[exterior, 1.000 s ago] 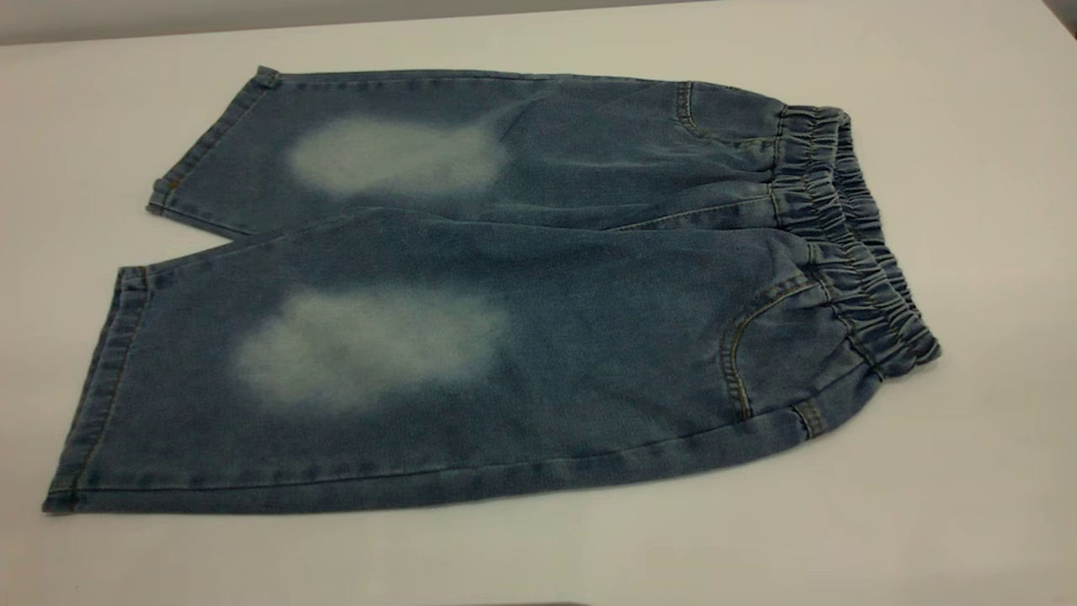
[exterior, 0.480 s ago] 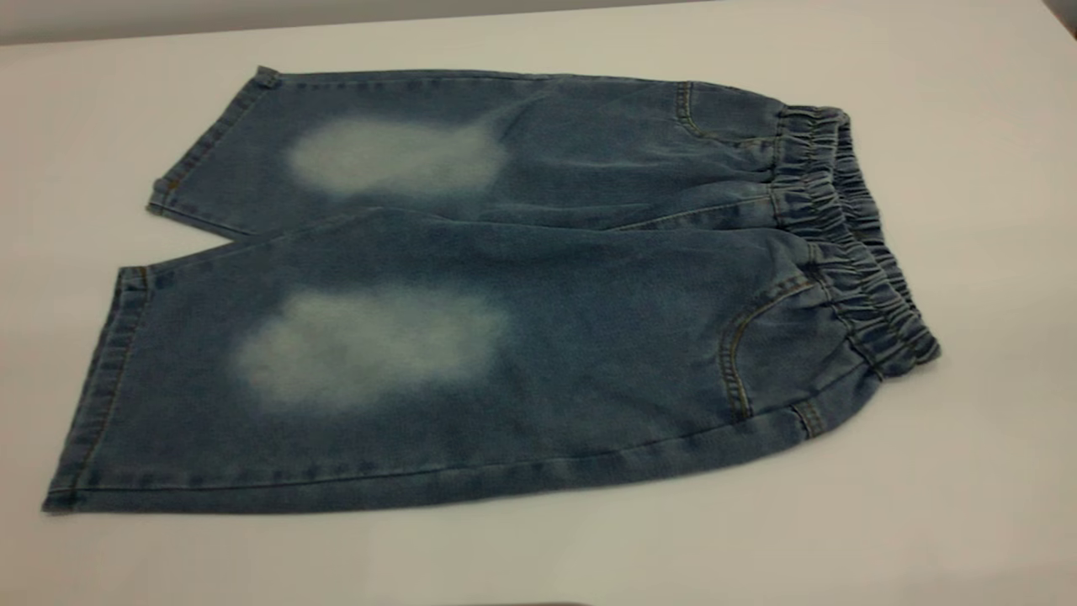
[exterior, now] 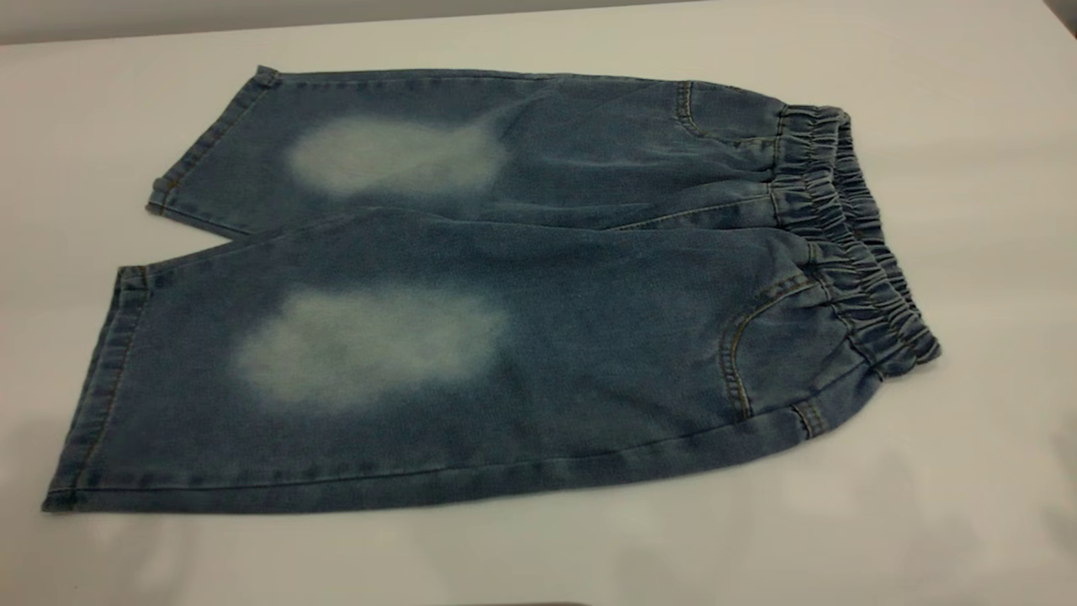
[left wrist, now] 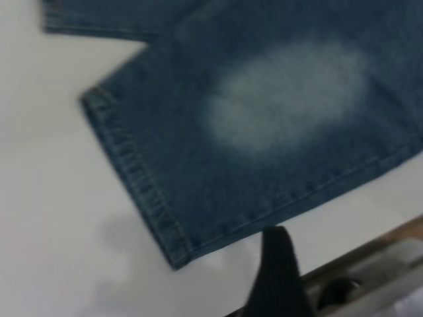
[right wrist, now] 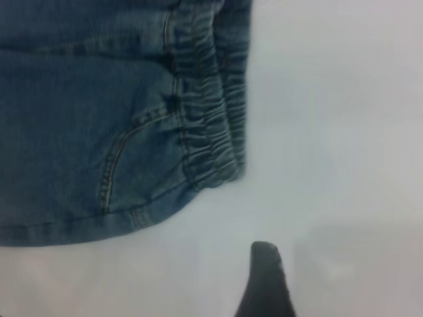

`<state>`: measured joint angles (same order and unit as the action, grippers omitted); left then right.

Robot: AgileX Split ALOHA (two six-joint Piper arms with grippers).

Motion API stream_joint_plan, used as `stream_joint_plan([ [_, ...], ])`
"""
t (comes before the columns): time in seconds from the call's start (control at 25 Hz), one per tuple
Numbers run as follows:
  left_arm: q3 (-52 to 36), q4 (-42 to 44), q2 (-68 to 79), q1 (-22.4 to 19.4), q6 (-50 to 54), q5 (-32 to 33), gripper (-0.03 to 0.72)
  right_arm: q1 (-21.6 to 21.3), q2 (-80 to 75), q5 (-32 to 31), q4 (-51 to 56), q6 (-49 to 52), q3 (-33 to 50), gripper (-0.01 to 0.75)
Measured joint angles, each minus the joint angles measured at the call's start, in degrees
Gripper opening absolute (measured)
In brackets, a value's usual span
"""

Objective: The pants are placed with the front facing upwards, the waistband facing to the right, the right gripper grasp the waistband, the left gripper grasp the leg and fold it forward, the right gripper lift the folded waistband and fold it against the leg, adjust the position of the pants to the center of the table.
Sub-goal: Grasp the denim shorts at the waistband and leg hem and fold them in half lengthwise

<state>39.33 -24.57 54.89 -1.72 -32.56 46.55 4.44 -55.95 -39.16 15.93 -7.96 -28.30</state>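
Note:
The blue denim pants [exterior: 589,320] lie flat on the white table [exterior: 968,471], front up, with pale patches on both thighs. The ruffled waistband [exterior: 850,236] is at the right and the leg hems at the left. Neither gripper shows in the exterior view. In the left wrist view, a dark part of the left gripper [left wrist: 277,277] hangs over bare table just off the near leg's hem corner [left wrist: 175,254], apart from the cloth. In the right wrist view, a dark part of the right gripper [right wrist: 264,284] is over bare table a short way off the waistband's near end [right wrist: 218,172].
The table's near edge, with a wood and metal frame [left wrist: 370,271], runs close to the left gripper. White tabletop surrounds the pants on all sides, widest at the right and front. The table's far edge [exterior: 336,25] lies behind the pants.
The pants have not moved. Faint grey shadows have appeared on the tabletop along its front, at the left and at the right.

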Motion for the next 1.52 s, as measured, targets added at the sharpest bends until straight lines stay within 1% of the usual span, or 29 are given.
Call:
stream_joint_plan([
  [0.12, 0.0, -2.4, 6.1, 0.0, -4.9, -2.1, 0.509, 0.0, -9.1, 4.2, 5.1, -3.0, 0.0, 0.493],
  [0.28, 0.0, -5.0, 11.0, 0.0, -7.2, -5.7, 0.516, 0.0, -22.1, 8.3, 12.5, -4.7, -0.2, 0.493],
  [0.4, 0.0, -6.5, 13.1, 0.0, -7.4, -6.9, 0.517, 0.0, -30.9, 11.6, 19.2, -8.0, -0.4, 0.493],
  [0.52, 0.0, -6.6, 14.8, 1.5, -7.6, -7.8, 0.517, 0.0, -38.8, 14.2, 27.5, -15.7, -0.7, 0.493],
  [0.64, 0.0, -6.6, 16.2, 4.6, -8.5, -8.2, 0.517, 0.0, -43.7, 15.6, 36.9, -24.8, -0.7, 0.491],
  [0.72, 0.0, -6.7, 17.2, 6.7, -9.3, -8.9, 0.517, 0.0, -45.6, 16.2, 44.6, -33.0, -0.8, 0.491],
  [0.8, 0.0, -6.9, 18.2, 8.1, -9.9, -9.5, 0.517, 0.0, -46.7, 16.1, 51.2, -40.6, -0.8, 0.489],
  [0.92, 0.0, -6.9, 19.9, 9.2, -10.2, -9.8, 0.517, 0.0, -48.6, 14.1, 62.0, -52.3, -0.8, 0.488],
  [1.0, 0.1, -6.9, 20.7, 9.3, -10.2, -9.9, 0.517, -0.2, -50.0, 13.4, 67.4, -57.5, -0.8, 0.488],
  [1.08, 0.4, -6.8, 20.9, 9.3, -10.2, -10.0, 0.517, -1.4, -52.0, 12.8, 71.5, -61.8, -0.9, 0.488],
  [1.2, 1.0, -6.8, 21.0, 9.3, -10.3, -10.1, 0.517, -4.7, -54.8, 10.6, 74.1, -65.5, -1.5, 0.488],
  [1.28, 1.2, -6.8, 21.0, 9.3, -10.3, -10.4, 0.517, -8.0, -57.2, 7.5, 74.5, -66.4, -2.5, 0.484],
  [1.36, 1.2, -6.8, 21.0, 9.3, -10.3, -10.5, 0.517, -10.1, -58.8, 4.6, 74.7, -67.1, -3.3, 0.477],
  [1.44, 1.2, -6.8, 21.0, 9.3, -10.4, -10.6, 0.517, -11.2, -60.0, 2.8, 74.7, -67.4, -3.7, 0.47],
  [1.52, 1.2, -6.8, 21.0, 9.3, -10.4, -10.8, 0.517, -11.4, -60.9, 1.9, 74.6, -67.9, -4.2, 0.465],
])
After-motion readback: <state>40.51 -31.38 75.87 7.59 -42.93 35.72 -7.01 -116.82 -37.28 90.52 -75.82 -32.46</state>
